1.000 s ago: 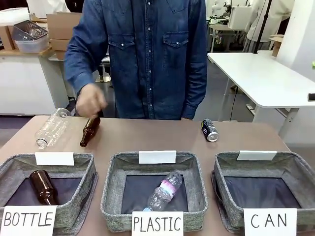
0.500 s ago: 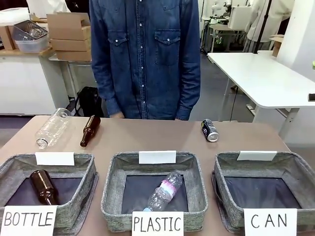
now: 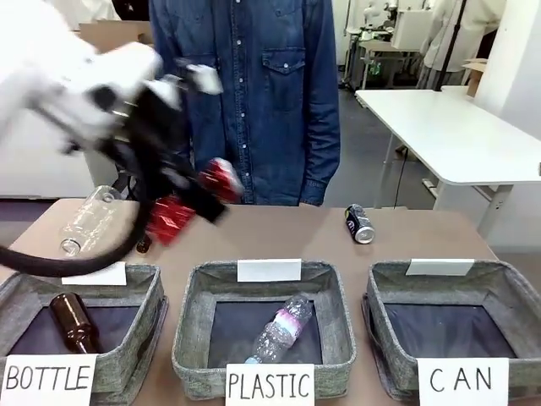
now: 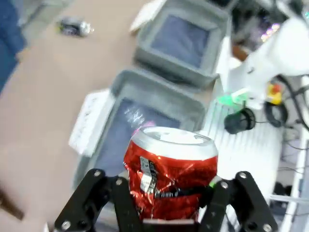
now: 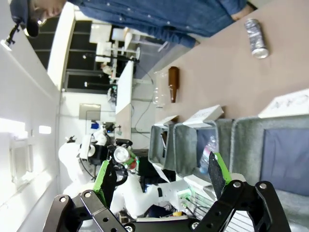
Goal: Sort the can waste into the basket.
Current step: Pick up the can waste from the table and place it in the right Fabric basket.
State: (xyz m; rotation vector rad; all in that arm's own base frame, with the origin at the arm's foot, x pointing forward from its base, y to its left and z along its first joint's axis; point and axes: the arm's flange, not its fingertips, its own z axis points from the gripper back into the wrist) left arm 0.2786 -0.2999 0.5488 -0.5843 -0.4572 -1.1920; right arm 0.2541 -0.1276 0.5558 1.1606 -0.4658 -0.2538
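A crushed red can (image 3: 169, 217) hangs in the air above the table's left half, blurred, with my left gripper (image 3: 196, 201) shut on it. The left wrist view shows the same red can (image 4: 169, 174) clamped between the black fingers of the left gripper (image 4: 168, 208), silver top up. The dark can (image 3: 360, 225) (image 4: 72, 26) (image 5: 255, 37) lies on its side at the table's far right. The CAN basket (image 3: 377, 315) (image 4: 169, 70) (image 5: 241, 140) stands at the front right with nothing in it. My right gripper (image 5: 159, 176) is open and holds nothing.
The PLASTIC basket (image 3: 188, 326) holds a clear bottle (image 3: 283, 328). The BOTTLE basket (image 3: 144, 321) holds a brown bottle (image 3: 72, 321). Another clear bottle (image 3: 84, 222) lies at the far left. A person in a denim shirt (image 3: 254, 93) stands at the far edge.
My left arm has swung into the front view from the left, carrying the red can. The person's hand drew back from the brown bottle.
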